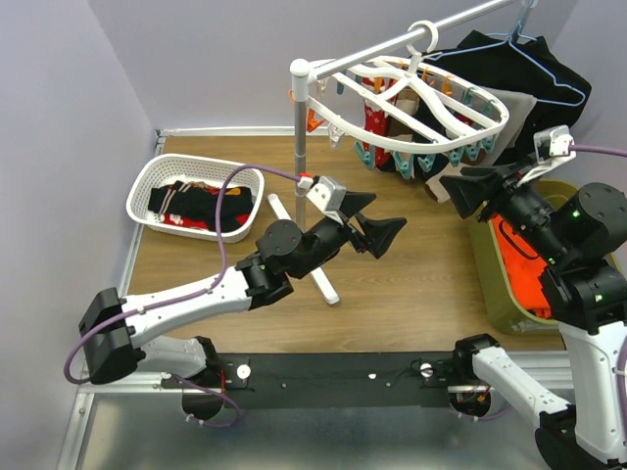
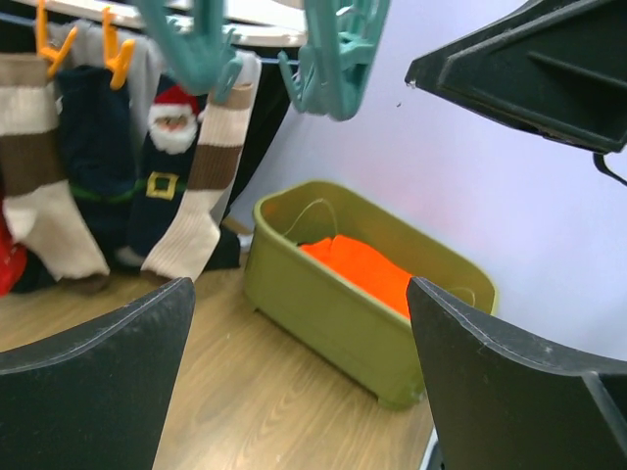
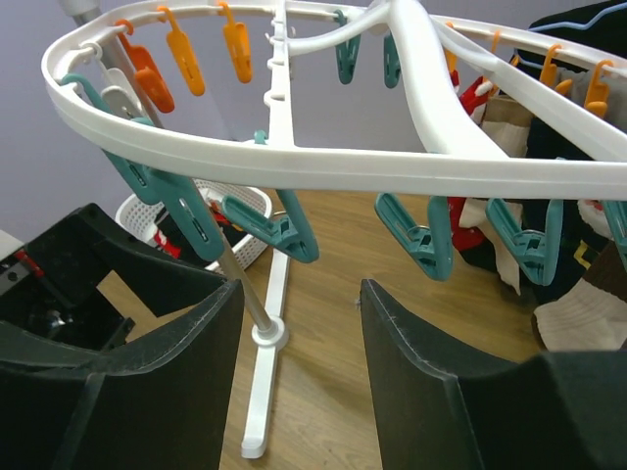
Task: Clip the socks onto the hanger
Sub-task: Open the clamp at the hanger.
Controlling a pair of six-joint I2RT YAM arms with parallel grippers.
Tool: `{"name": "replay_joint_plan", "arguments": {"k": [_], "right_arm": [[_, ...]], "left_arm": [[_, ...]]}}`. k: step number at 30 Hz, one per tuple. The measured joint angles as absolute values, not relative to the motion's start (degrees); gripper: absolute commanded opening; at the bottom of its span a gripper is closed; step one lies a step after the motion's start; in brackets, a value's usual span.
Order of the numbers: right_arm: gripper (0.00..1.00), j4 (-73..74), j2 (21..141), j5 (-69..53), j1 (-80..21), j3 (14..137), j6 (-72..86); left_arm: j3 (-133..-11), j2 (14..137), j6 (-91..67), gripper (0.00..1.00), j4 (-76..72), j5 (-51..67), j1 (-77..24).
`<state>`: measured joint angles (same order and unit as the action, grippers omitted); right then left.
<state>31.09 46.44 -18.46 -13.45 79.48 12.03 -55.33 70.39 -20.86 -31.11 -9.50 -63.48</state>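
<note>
Socks (image 1: 211, 206) | spare ones lie in basket (image 1: 140, 199), left of your left pincer (image 1: 382, 213): wide open, empty | right pincer (image 1: 458, 181): parted, empty, under hanger (image 1: 421, 108), probably to reach clips (image 3: 416, 235).

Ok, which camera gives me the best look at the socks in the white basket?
Top external: the whole basket is in frame, with the socks piled inside it. Right wrist catches only bits of the basket behind teal clips on the hanger, with the socks barely visible. Left wrist does not show it.
</note>
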Motion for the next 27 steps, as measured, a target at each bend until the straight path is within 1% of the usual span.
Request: {"name": "replay_joint_plan", "arguments": {"k": [5, 7, 9, 11, 12, 13, 17, 21, 23, 24, 27], "right_arm": [[0.6, 31.62, 46.44, -18.13, -13.45, 80.64, 12.73], [0.6, 31.68, 46.5, -18.13, -13.45, 80.64, 13.17], [0.6, 31.86, 46.54, -18.15, -13.45, 80.62, 13.54], [0.6, 31.9, 46.52, -18.22, -13.45, 80.62, 13.67], [0.6, 31.92, 46.52, -18.26, -13.45, 80.64, 13.72], [0.6, 31.94, 46.48, -18.31, -13.45, 80.62, 13.76], [0.6, 32.23, 46.48, -18.76, -13.45, 80.62, 13.98], [0.6, 32.49, 46.44, -19.14, -13.45, 80.62, 14.0], [0.6, 32.67, 46.39, -19.31, -13.45, 80.62, 14.0], [0.6, 32.71, 46.37, -19.4, -13.45, 80.64, 14.0], [0.6, 32.71, 46.3, -19.73, -13.45, 80.62, 14.06]], "left_arm": [[-54.83, 75.81, -16.43, 0.98, -42.52, -9.34, -63.79], [-54.02, 77.69, -13.76, 0.91, -47.9, -9.56, -64.14], [-53.28, 80.34, -11.16, 0.88, -54.43, -10.11, -64.29], [-53.28, 82.85, -8.88, 0.86, -59.11, -10.46, -64.36], [-53.43, 84.14, -7.9, 0.82, -61.21, -10.55, -64.36], [-53.91, 85.34, -7.18, 0.81, -62.48, -10.59, -64.38], [-57.28, 89.82, -5.43, 0.78, -65.36, -10.55, -64.42], [-62.46, 92.51, -5.34, 0.74, -65.23, -10.5, -64.4], [-64.66, 92.95, -5.54, 0.74, -64.31, -10.37, -64.34], [-65.93, 93.06, -5.91, 0.71, -63.61, -10.2, -64.23], [-67.83, 93.06, -6.72, 0.69, -62.57, -9.72, -63.99]]}}
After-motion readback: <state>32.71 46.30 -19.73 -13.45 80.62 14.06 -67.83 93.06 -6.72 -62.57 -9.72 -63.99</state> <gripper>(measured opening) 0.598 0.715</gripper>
